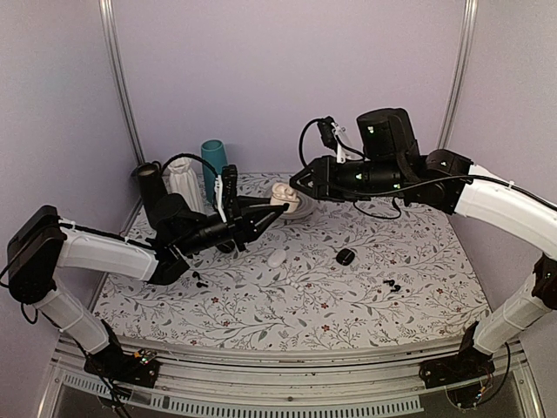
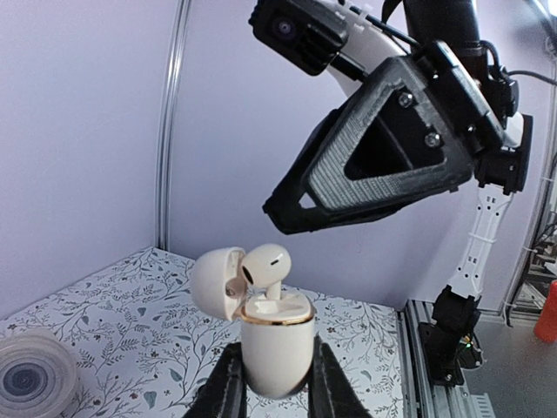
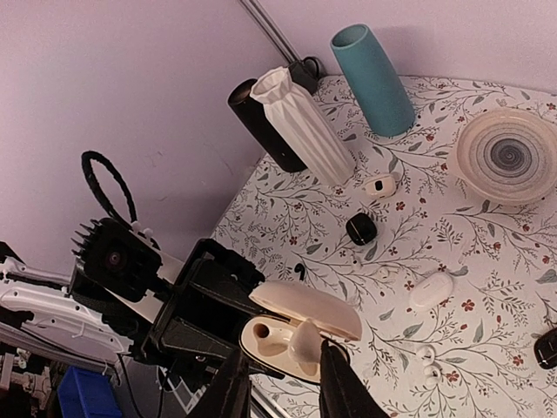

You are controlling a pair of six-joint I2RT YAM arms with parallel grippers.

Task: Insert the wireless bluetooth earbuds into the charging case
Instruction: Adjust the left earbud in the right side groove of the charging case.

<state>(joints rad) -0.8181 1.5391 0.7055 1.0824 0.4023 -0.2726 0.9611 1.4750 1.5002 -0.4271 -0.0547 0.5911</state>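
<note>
Left wrist view showed one charging case [image 2: 277, 340], lid swung open, pinched at its lower half between the two fingers of the left gripper [image 2: 274, 366] and held up off the table [image 1: 348, 309]. One white earbud [image 2: 265, 266] stood stem-down in the case, its head above the rim. In the right wrist view the well beside it showed as one dark hole.

The right gripper [image 2: 283, 213] hung just above the case, jaws slightly parted and gripping nothing, with a sliver of wall between its tips and the earbud.

From the top, one white oval pebble [image 1: 277, 258] and one round black case [image 1: 345, 256] lay nearer the arm bases than the charging case. A cluster of black earbuds [image 1: 392, 285], too small to count, lay further right. Left of the charging case stood one teal vase [image 1: 213, 161], one white ribbed vase [image 1: 184, 183] and one black cylinder [image 1: 148, 178].
</note>
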